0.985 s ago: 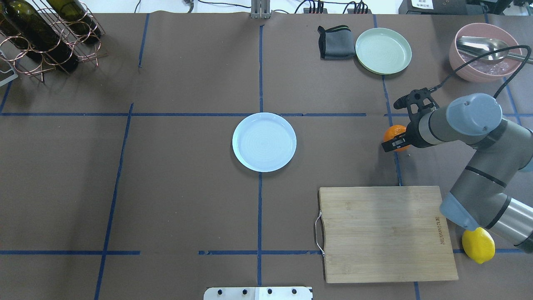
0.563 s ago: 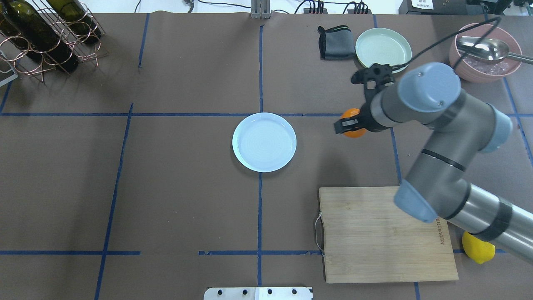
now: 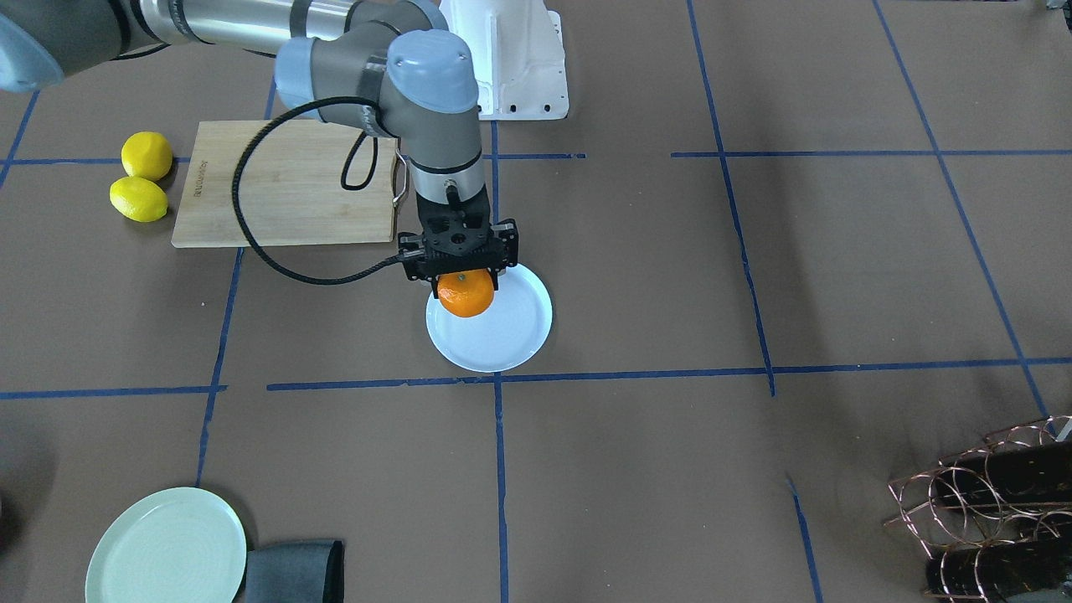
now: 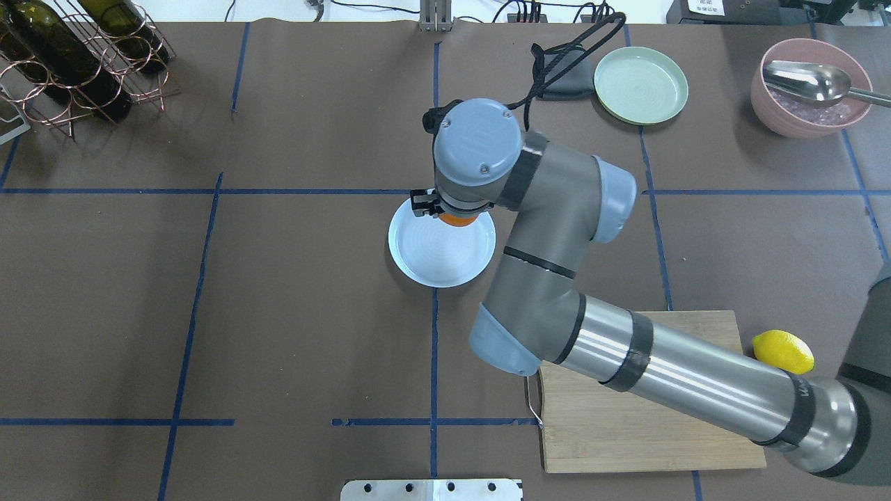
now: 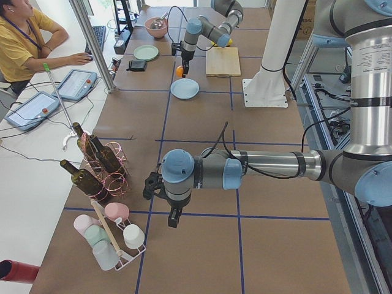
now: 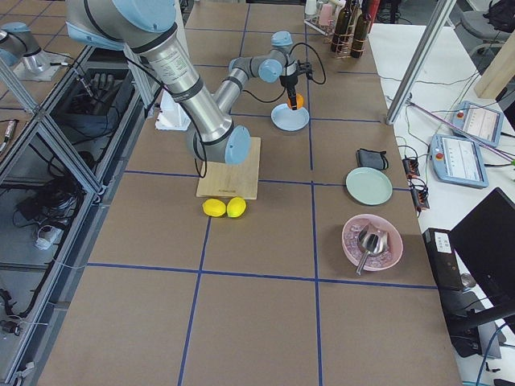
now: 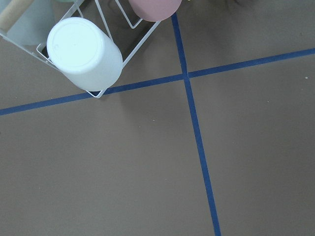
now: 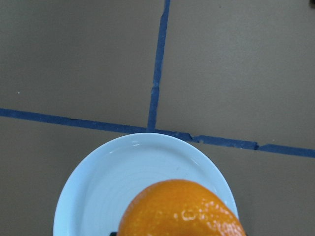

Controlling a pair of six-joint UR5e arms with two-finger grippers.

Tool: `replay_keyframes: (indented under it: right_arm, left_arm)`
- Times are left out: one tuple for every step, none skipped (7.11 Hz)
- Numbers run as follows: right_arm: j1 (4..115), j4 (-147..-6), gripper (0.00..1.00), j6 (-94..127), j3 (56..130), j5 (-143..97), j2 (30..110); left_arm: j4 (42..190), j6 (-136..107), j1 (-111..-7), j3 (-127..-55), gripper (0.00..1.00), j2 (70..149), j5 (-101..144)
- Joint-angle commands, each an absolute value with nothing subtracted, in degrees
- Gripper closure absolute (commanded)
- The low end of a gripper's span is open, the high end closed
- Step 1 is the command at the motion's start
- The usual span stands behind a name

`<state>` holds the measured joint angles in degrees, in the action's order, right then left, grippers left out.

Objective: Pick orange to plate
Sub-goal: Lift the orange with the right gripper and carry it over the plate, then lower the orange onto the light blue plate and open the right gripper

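Observation:
The orange [image 3: 466,295] hangs in my right gripper [image 3: 465,283], whose fingers are shut on its two sides. It is held a little above the white, faintly bluish plate [image 3: 502,343], over the plate's rim on the far side from the robot in the overhead view, where only a sliver of orange [image 4: 457,220] shows under the wrist above the plate [image 4: 435,261]. The right wrist view has the orange [image 8: 182,209] filling the bottom, with the plate [image 8: 108,187] beneath. My left gripper [image 5: 173,217] shows only in the exterior left view, empty, but I cannot tell how far open it is.
A bamboo cutting board [image 3: 285,184] and two lemons [image 3: 146,155] lie on the right arm's side. A pale green plate [image 4: 640,85], grey cloth [image 4: 560,73] and pink bowl [image 4: 811,87] sit far right. A wine rack [image 4: 69,56] stands far left, and a cup rack [image 5: 113,236] beside the left gripper.
My right arm has carried the orange leftward from the right part of the table to above the plate. The grip has stayed shut on it.

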<state>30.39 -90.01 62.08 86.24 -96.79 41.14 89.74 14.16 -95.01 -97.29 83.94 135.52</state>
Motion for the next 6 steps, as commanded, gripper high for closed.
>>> replay_keyframes:
  right_arm:
    - [27.87,-90.0,0.86,64.94,77.9,-94.05,36.49]
    - [26.99,-90.0,0.82,65.3,77.7,-92.3,36.74]
    - [26.72,-90.0,0.74,65.3,76.56,-92.11,36.74]
    - [26.72,-89.91,0.59,65.3,75.86,-92.2,36.74]
    - [26.72,-89.91,0.45,65.3,75.5,-92.11,36.83]
    - [26.72,-89.91,0.3,65.82,75.15,-92.11,36.83]
  left_arm:
    - [89.74,14.15,-95.01,-97.29,0.0,83.94,135.53]
    - [89.74,14.15,-94.92,-97.29,0.0,84.02,135.61]
    - [89.74,14.15,-94.92,-97.29,0.0,84.11,135.62]
    - [89.74,14.15,-94.92,-97.29,0.0,84.11,135.62]
    - [89.74,14.15,-94.92,-97.29,0.0,84.2,135.62]
    - [89.74,14.15,-94.92,-97.29,0.0,84.2,135.62]
